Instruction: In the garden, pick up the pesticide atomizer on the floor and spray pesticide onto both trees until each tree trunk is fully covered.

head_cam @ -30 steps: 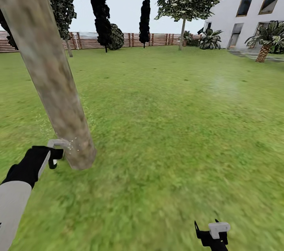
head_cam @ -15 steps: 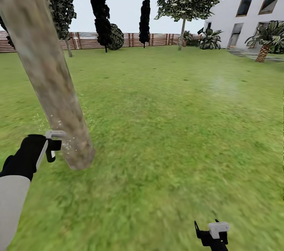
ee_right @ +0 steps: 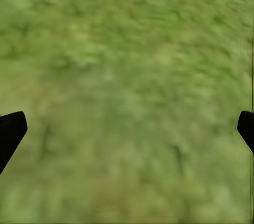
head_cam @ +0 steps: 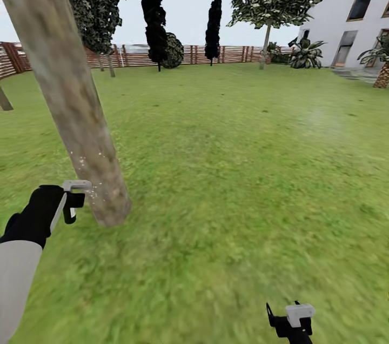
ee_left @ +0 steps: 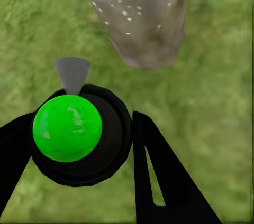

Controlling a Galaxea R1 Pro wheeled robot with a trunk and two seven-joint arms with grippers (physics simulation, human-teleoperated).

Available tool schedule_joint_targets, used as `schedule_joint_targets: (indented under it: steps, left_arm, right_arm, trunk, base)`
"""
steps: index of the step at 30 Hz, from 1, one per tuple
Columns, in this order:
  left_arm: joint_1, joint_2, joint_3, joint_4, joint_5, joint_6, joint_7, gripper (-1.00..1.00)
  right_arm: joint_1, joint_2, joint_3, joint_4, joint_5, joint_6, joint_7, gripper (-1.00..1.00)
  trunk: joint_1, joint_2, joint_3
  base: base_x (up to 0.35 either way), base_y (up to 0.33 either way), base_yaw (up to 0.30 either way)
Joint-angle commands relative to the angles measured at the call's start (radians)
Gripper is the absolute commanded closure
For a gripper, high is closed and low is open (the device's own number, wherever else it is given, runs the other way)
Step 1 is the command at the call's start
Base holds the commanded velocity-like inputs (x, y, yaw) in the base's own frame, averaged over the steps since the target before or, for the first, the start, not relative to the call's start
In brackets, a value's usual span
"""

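Left gripper [ee_left: 79, 145] clamped round atomizer [ee_left: 67, 128]: green top, black collar, grey nozzle aimed at trunk [head_cam: 81, 117] base, just beside it. White droplets speckle the bark low down. Right gripper [ee_right: 127, 129] spread wide, empty, over grass [head_cam: 243, 171]. Atomizer likely light, rigid, smooth plastic; the collar below the cap looks the best hold.

Matt mottled tree trunk [head_cam: 70, 100], slatted wooden fence [head_cam: 227, 54]
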Motion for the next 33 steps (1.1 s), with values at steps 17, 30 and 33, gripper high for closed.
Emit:
schedule_joint_targets:
  steps: [17,30,33]
  left_arm:
    - [0.083,0.0,0.009,0.035,-0.01,-0.006,0.003,1.0]
    - [0.11,0.0,0.112,0.039,-0.019,-0.027,0.005,1.0]
    - [0.126,-0.002,0.112,0.038,-0.02,-0.032,0.006,1.0]
  right_arm:
    - [-0.001,0.0,-0.008,0.002,0.011,-0.004,-0.001,-1.0]
    - [-0.001,0.0,-0.006,0.002,0.011,-0.004,-0.001,-1.0]
    - [-0.001,0.0,-0.006,0.002,0.011,-0.004,-0.001,-1.0]
  trunk:
    - [0.0,0.0,-0.001]
    - [0.0,0.0,-0.001]
    - [0.0,0.0,-0.001]
  base:
    - [0.123,-0.258,0.006]
    - [0.148,-0.245,0.251]
    - [0.178,-0.237,0.121]
